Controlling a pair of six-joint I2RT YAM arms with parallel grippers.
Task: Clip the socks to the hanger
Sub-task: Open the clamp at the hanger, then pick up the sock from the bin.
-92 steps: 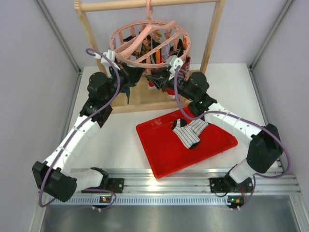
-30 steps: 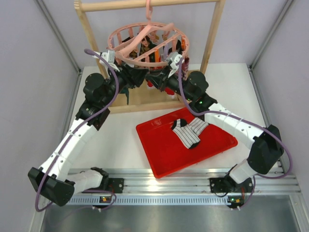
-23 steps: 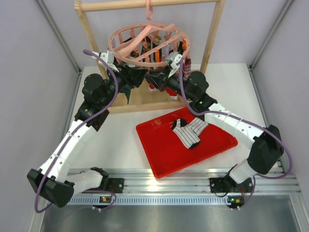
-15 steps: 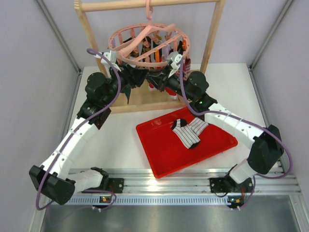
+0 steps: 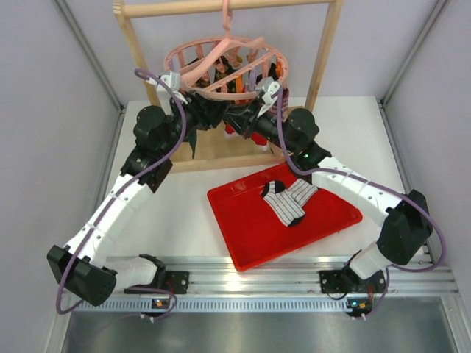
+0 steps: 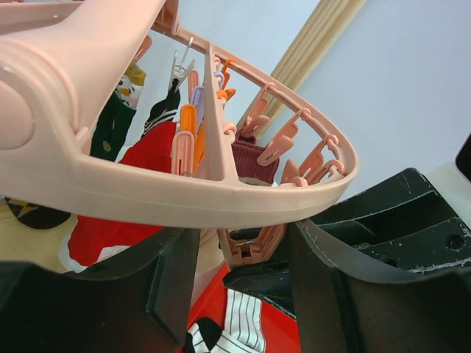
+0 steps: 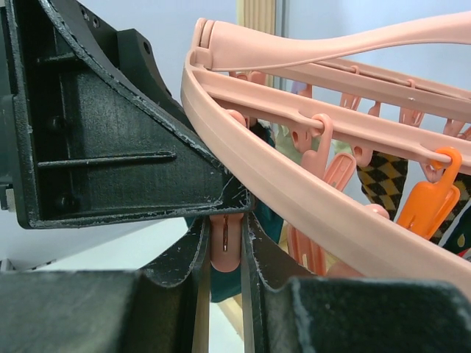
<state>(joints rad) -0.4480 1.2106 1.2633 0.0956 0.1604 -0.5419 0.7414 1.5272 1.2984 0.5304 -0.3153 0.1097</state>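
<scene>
Pink peg (image 7: pixel 224 254) is pinched by the right gripper (image 7: pixel 225 235); left gripper (image 6: pixel 243 266) gapes just under the hanger (image 6: pixel 184 198).

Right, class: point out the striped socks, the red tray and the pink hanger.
socks (image 5: pixel 292 202): top external view, on the striped middle of the pair.
red tray (image 5: pixel 254 239): top external view, on its bare near floor.
hanger (image 6: pixel 184 202): left wrist view, on its outer ring.

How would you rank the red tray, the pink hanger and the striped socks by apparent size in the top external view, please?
Largest to smallest:
1. red tray
2. hanger, though it hangs above the table, nearer the camera, which may enlarge it
3. socks, clearly the smallest
</scene>
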